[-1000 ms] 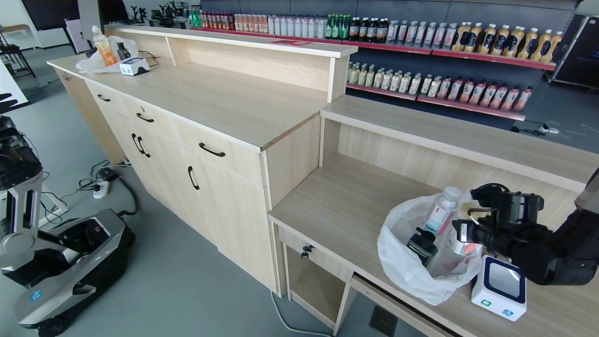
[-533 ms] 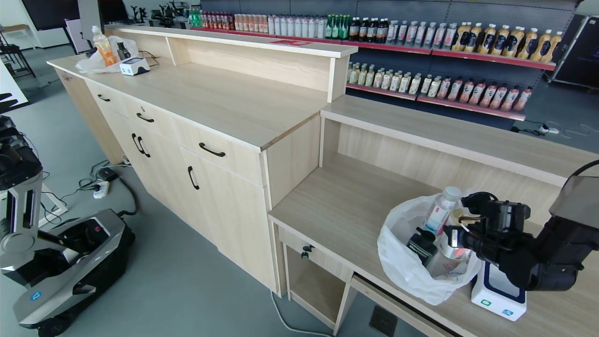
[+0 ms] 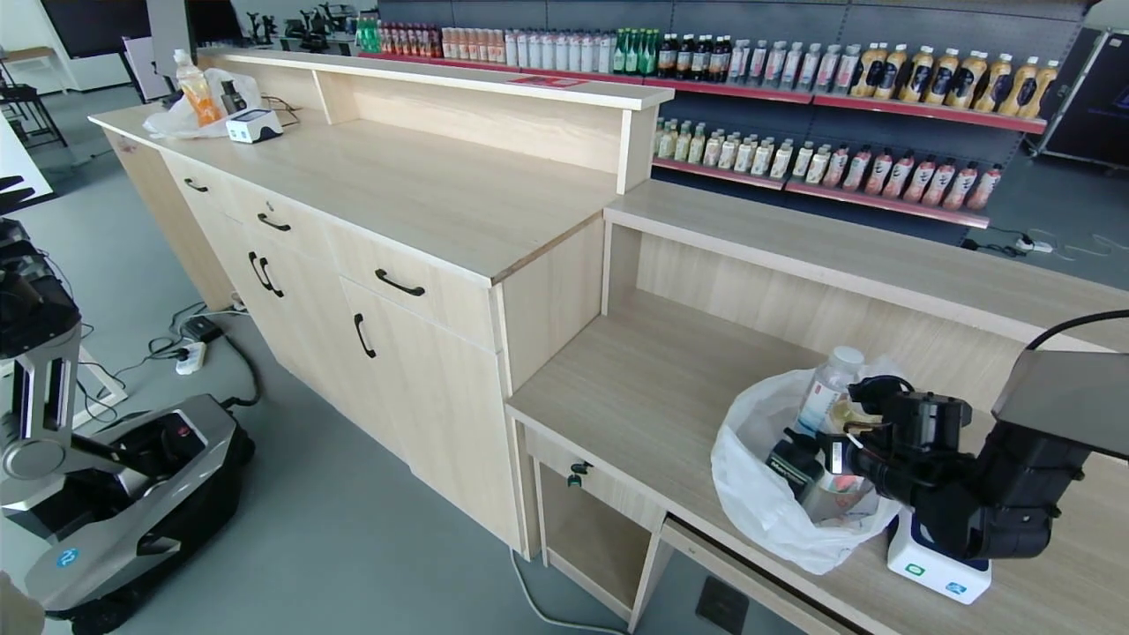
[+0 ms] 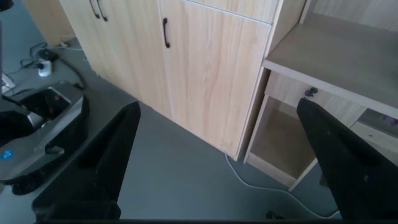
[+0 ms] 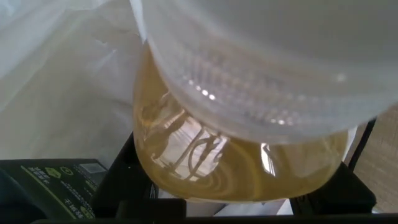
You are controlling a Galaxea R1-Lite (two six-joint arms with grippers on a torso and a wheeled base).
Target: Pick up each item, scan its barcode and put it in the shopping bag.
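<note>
A white plastic shopping bag (image 3: 767,503) stands open on the low wooden desk (image 3: 653,397). My right gripper (image 3: 845,441) is down in the bag's mouth, shut on a bottle of amber drink (image 5: 236,155) with a white cap (image 5: 267,56). Inside the bag a clear bottle with a white cap (image 3: 827,388) stands upright beside a black pump bottle; the black bottle (image 5: 53,186) lies close by the held bottle. A white and blue scanner (image 3: 937,569) sits right of the bag, partly behind my right arm. My left gripper (image 4: 217,112) hangs open over the floor, holding nothing.
A taller counter (image 3: 423,194) rises left of the desk, with another bag, an orange drink bottle (image 3: 196,88) and a second scanner (image 3: 253,124) at its far end. The desk's raised back ledge (image 3: 847,256) runs behind the bag. Shelves of bottles (image 3: 794,115) line the wall.
My right arm has moved left and down, carrying the amber bottle from beside the bag's rim into its mouth. It now covers more of the scanner. The left arm has not moved.
</note>
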